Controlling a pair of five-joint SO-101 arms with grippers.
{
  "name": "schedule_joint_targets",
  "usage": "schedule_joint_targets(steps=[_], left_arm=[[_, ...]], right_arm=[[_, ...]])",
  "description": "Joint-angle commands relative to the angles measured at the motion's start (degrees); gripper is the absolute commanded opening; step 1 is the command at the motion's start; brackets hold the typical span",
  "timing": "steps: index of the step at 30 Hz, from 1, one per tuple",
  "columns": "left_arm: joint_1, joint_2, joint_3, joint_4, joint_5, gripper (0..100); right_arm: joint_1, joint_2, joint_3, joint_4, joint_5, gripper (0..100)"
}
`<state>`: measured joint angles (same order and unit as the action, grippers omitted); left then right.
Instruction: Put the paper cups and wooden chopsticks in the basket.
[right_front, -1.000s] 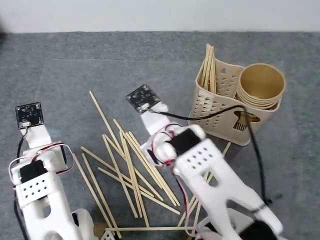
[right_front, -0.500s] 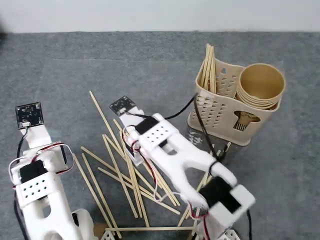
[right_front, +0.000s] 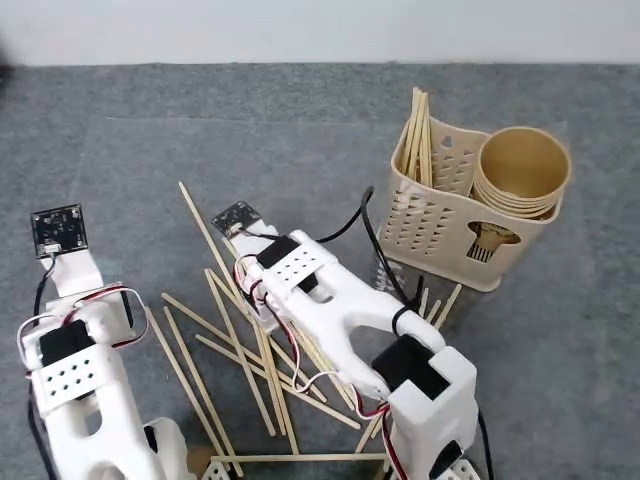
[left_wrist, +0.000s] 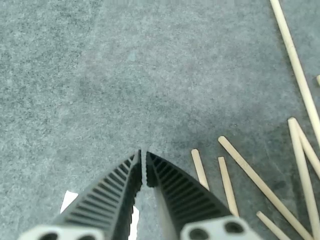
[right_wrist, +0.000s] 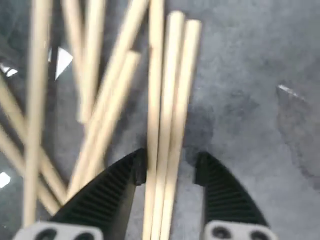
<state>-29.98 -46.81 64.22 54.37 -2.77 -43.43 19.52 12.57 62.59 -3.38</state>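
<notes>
Chopsticks (right_wrist: 165, 100), three side by side, lie between the parted jaws of the right gripper (right_wrist: 170, 167), flat on the grey mat (right_front: 200, 130) among the loose scatter (right_front: 250, 340). The left gripper (left_wrist: 143, 162) is pinched nearly closed on nothing, over bare mat just beside some stick ends (left_wrist: 200, 167). Well apart, the basket (right_front: 430, 225) holds upright sticks (right_front: 418, 130) and stacked paper cups (right_front: 522, 165), with a pale wall (right_front: 300, 30) behind.

Grey, felt-like table top (right_front: 130, 120). Loose wooden chopsticks (right_front: 215, 329) lie crisscrossed at front centre. Basket (right_front: 440, 230) stands upright to the right, near the pile.
</notes>
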Motion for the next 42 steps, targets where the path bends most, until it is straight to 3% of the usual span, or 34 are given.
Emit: schedule_joint_targets(steps=[1, 15, 29, 42], left_arm=[[0.0, -1.3, -0.4, -1.1, -0.3, 2], [0.0, -1.3, -0.4, -1.1, -0.4, 2], [0.0, -1.3, -0.4, -1.1, -0.4, 2], [0.0, -1.3, -0.4, -1.1, -0.4, 2]], right_arm=[[0.1, 2.0, -2.1, -3.2, 0.2, 1.3], [8.7, -2.8, -1.0, -0.7, 6.2, 0.7], [11.3, -24.3, -1.1, 8.4, 7.9, 0.7], [13.1, -47.6, -2.5, 7.9, 7.9, 0.7]])
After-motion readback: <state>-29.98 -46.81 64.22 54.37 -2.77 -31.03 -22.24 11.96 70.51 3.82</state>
